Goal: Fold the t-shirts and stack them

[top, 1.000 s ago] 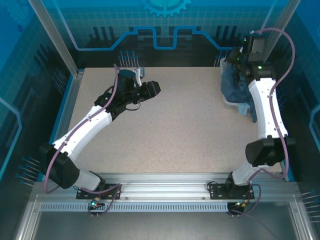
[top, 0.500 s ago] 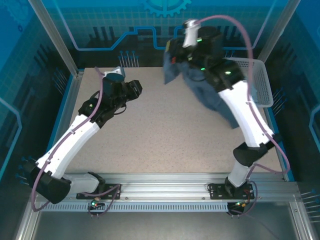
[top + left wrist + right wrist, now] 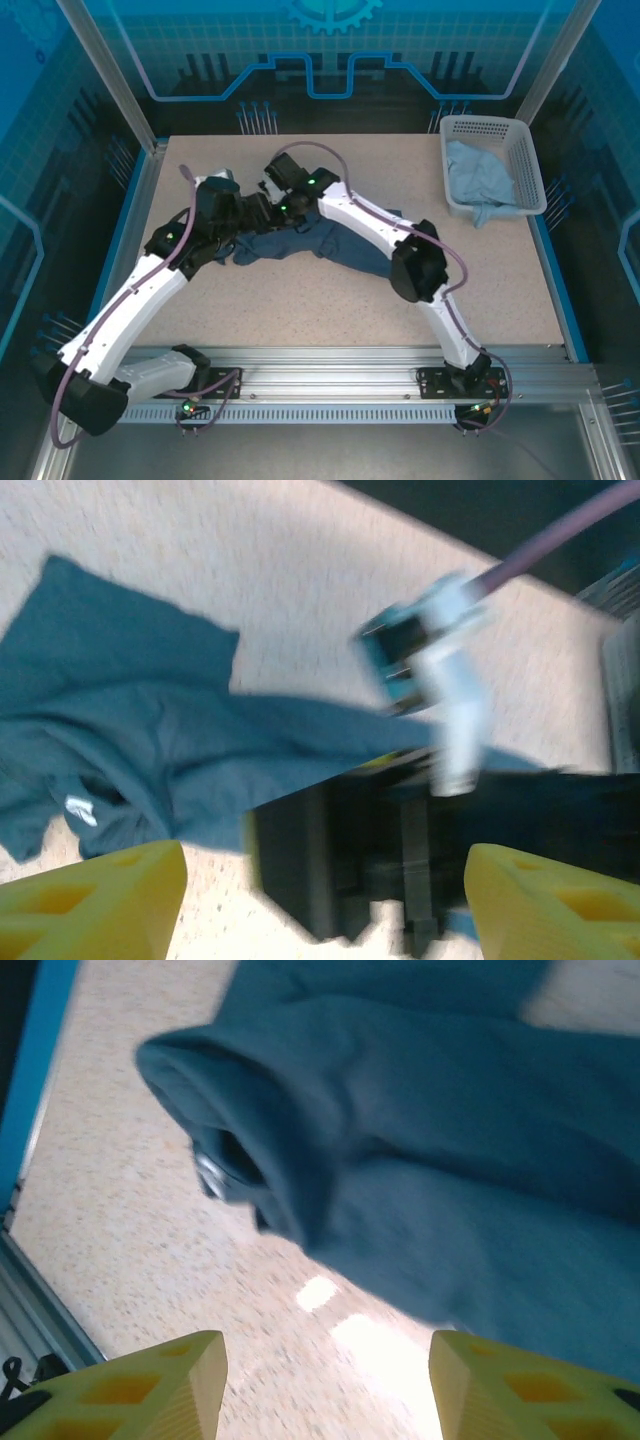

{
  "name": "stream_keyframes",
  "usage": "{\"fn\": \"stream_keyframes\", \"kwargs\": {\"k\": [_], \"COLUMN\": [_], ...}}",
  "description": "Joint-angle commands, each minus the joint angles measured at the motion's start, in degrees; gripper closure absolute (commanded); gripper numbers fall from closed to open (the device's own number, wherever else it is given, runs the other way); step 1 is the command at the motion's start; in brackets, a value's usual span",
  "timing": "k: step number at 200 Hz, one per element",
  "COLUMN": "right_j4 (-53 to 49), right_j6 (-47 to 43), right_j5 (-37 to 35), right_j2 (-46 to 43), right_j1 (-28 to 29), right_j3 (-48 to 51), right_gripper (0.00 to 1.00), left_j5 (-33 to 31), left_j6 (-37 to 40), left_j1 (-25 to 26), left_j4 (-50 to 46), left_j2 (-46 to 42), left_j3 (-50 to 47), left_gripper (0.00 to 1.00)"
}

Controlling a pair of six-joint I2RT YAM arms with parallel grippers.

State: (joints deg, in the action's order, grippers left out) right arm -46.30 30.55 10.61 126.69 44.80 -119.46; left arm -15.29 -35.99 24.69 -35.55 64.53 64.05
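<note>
The dark slate-blue t-shirt (image 3: pixel 300 245) lies crumpled on the table, left of centre. It is also in the left wrist view (image 3: pixel 150 750) and the right wrist view (image 3: pixel 430 1130). My right gripper (image 3: pixel 280 190) hangs over the shirt's left end. In its own view the right gripper (image 3: pixel 330 1390) is open, with bare tabletop between its yellow fingertips (image 3: pixel 140 1390). My left gripper (image 3: pixel 252 215) sits close beside it. Seen from its wrist, the left gripper (image 3: pixel 325 910) is open, and the right arm's black wrist is blurred ahead of it. The pale blue t-shirt (image 3: pixel 480 180) lies in the basket.
The white lattice basket (image 3: pixel 530 165) stands at the back right corner. Both forearms cross the middle-left of the table. The blue table edge (image 3: pixel 45 1030) and a metal rail run along the left.
The right arm swung from the basket to centre-left with the dark shirt and opened; the shirt now lies on the table. The left gripper moved toward it and opened wider.
</note>
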Motion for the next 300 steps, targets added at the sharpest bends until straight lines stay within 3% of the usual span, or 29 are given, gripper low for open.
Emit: {"fn": "stream_keyframes", "kwargs": {"k": [1,34,46,55,75,113,150,165,181,203,216,258,300], "right_j4": [4.7,7.1,5.9,4.7,3.2,5.8,9.0,10.3,10.8,9.9,8.8,4.9,0.6], "right_j6": [4.3,11.0,12.5,13.5,15.4,19.1,20.5,20.2,19.8,18.4,17.7,13.2,7.2], "right_j5": [-7.2,-11.2,-11.3,-11.5,-10.9,-9.5,-10.3,-10.1,-10.5,-12.3,-13.6,-19.1,-23.4], "right_j2": [-15.7,-31.6,-35.8,-38.5,-43.4,-45.5,-41.0,-38.3,-35.9,-34.8,-35.7,-43.8,-46.0], "right_j1": [-6.4,-16.0,-18.9,-21.1,-24.2,-25.9,-26.4,-26.9,-27.2,-27.2,-27.1,-26.6,-26.7], "right_j3": [13.8,40.1,46.8,51.4,59.3,68.1,70.2,69.4,67.5,65.6,64.7,58.5,43.6], "right_gripper": [0.44,0.44,0.43,0.41,0.38,0.36,0.38,0.47,0.64,0.89,1.0,1.0,1.0], "left_j5": [9.8,14.2,15.3,15.7,14.3,12.0,7.8,7.7,7.6,5.8,4.3,1.9,3.8], "left_j6": [-0.2,-8.3,-12.5,-15.1,-17.6,-14.1,-13.9,-14.0,-13.4,-12.3,-11.5,-7.8,-3.2], "left_j1": [0.2,2.3,2.7,2.8,2.9,2.9,2.8,2.7,2.7,2.6,2.6,2.6,0.1], "left_j4": [-1.8,2.1,4.9,7.2,10.1,9.9,12.5,14.8,17.2,17.5,16.7,13.0,8.9], "left_j2": [4.5,14.2,17.6,19.9,24.6,32.7,36.3,37.6,38.3,38.0,36.8,25.6,16.4], "left_j3": [-2.7,-5.3,-6.0,-6.3,-5.8,-1.5,-0.5,-0.3,0.1,0.8,1.1,1.7,6.7], "left_gripper": [0.22,0.19,0.08,0.07,0.08,0.12,0.21,0.3,0.52,1.0,1.0,1.0,1.0]}}
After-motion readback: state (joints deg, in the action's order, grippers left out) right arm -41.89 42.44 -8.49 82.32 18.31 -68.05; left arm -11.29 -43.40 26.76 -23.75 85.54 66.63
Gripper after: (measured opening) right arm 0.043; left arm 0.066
